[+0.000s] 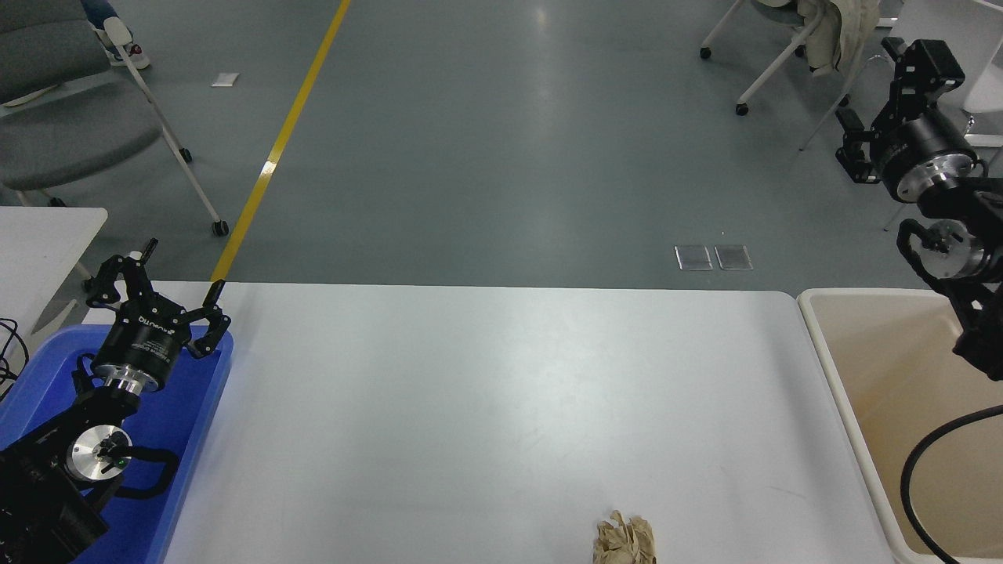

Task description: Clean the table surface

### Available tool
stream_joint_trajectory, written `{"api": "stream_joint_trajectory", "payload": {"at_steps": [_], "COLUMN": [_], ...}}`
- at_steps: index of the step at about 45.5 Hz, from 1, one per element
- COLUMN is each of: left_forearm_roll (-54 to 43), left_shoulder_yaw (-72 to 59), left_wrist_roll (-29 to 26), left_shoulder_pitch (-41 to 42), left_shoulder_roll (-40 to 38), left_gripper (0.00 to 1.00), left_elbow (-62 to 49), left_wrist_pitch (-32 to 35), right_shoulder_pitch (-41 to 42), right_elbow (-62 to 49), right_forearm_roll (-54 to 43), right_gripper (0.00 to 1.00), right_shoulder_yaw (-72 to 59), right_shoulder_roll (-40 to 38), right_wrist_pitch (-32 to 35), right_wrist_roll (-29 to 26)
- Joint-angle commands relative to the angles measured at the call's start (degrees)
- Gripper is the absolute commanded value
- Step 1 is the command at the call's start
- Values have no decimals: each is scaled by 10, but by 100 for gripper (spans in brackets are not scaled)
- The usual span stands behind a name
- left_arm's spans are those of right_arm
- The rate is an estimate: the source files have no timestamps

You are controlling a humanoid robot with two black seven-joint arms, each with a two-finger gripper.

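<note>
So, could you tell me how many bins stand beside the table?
2: a blue bin at the table's left end, a beige bin at its right end.
</note>
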Motion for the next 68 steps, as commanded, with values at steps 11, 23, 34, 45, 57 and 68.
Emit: {"api": "stream_joint_trajectory", "payload": {"at_steps": [11,23,34,45,57,68], "left_forearm_roll": [0,0,0,0,0,0], "left_shoulder_yaw": [0,1,0,1,0,0], "left_wrist_roll": [0,0,0,0,0,0], "left_shoulder_pitch": [0,0,0,0,0,0], "left_shoulder_roll": [-1,0,0,0,0,0], "left_gripper": [100,100,100,100,100,100], "left_elbow": [1,1,0,0,0,1], "left_wrist_pitch": [0,0,0,0,0,0], "right_shoulder_pitch": [4,-27,-122,-163,-156,-60], "right_elbow": [0,0,0,1,0,0], "right_forearm_roll": [-2,10,22,26,26,19], "right_gripper": [99,99,99,99,99,99], "right_shoulder_yaw": [-98,-41,107,129,120,-51], "right_shoulder_roll": [-17,-8,32,55,52,-20], "right_wrist_pitch": [4,3,3,3,2,3], "right_wrist_roll": [0,22,42,62,63,60]}}
